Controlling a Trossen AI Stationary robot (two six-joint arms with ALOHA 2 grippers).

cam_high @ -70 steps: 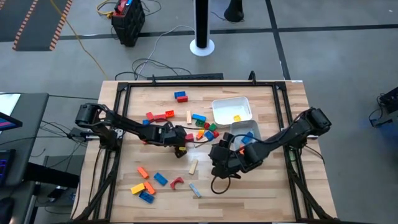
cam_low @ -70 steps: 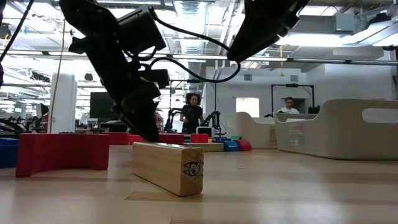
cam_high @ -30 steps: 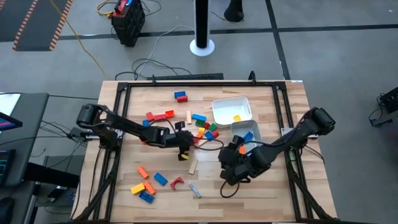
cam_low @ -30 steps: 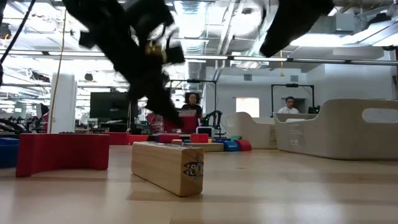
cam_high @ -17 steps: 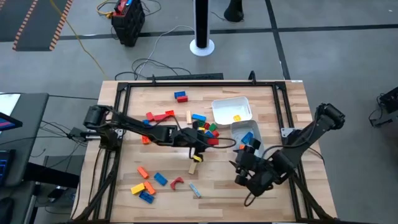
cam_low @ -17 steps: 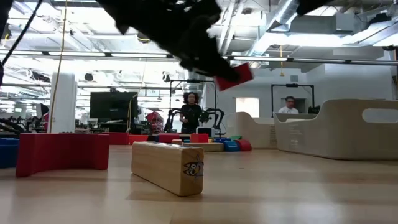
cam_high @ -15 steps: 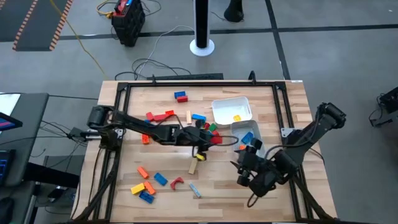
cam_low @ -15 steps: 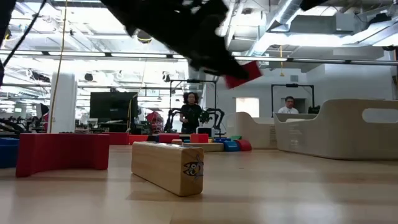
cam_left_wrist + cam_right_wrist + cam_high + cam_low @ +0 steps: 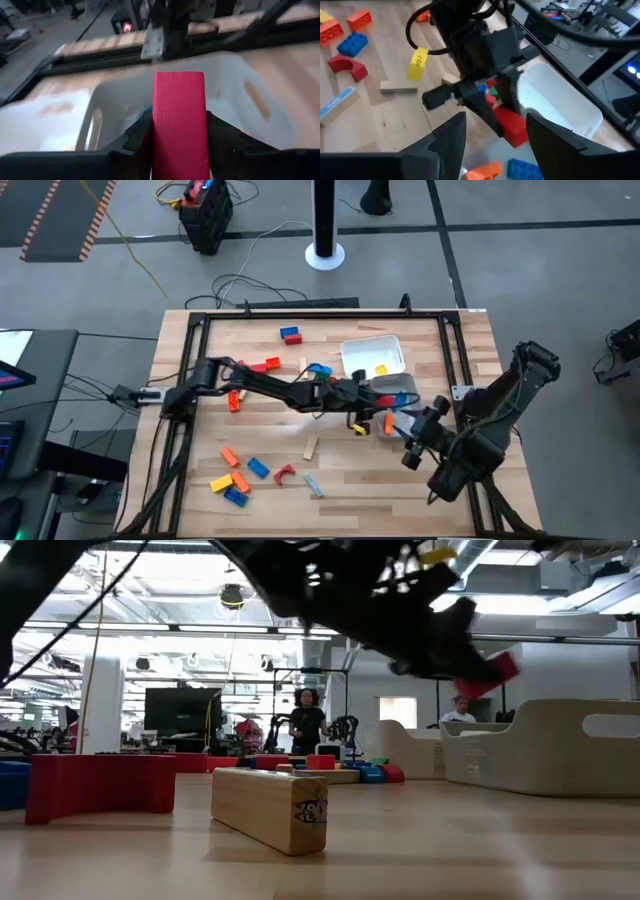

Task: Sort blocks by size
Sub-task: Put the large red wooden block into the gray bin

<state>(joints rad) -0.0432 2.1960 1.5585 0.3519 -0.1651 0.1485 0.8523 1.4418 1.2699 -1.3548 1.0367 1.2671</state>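
Note:
My left gripper [image 9: 368, 406] reaches across the table and is shut on a red bar-shaped block [image 9: 179, 120] above the clear tub [image 9: 235, 95]. The block also shows in the right wrist view [image 9: 512, 127] and the low view [image 9: 497, 670]. My right gripper [image 9: 495, 150] is open and empty near the table's right side [image 9: 418, 442]. Loose blocks lie on the wood: a tan bar [image 9: 311, 447], a red arch [image 9: 285, 473], and an orange, yellow and blue cluster [image 9: 232, 480]. My left gripper pinches the red block's two long sides [image 9: 160, 137] between its two fingers [image 9: 141, 136]. The block lies along the fingers and sticks out past their tips. The fingers come from the table's left, slanting down. The block is lifted clear above the clear tub.
A white tub [image 9: 372, 358] holding a yellow block stands just beyond the clear tub [image 9: 395, 388], which holds a blue block. An orange block [image 9: 388, 423] lies beside it. More blocks lie at the table's far middle [image 9: 290, 334]. A black frame rail [image 9: 300, 310] borders the table.
My left gripper has gone up and toward the table's right edge with the red block, which is lifted clear and now hangs over the clear tub. My right gripper has drawn back toward the table's right edge, away from the table's middle.

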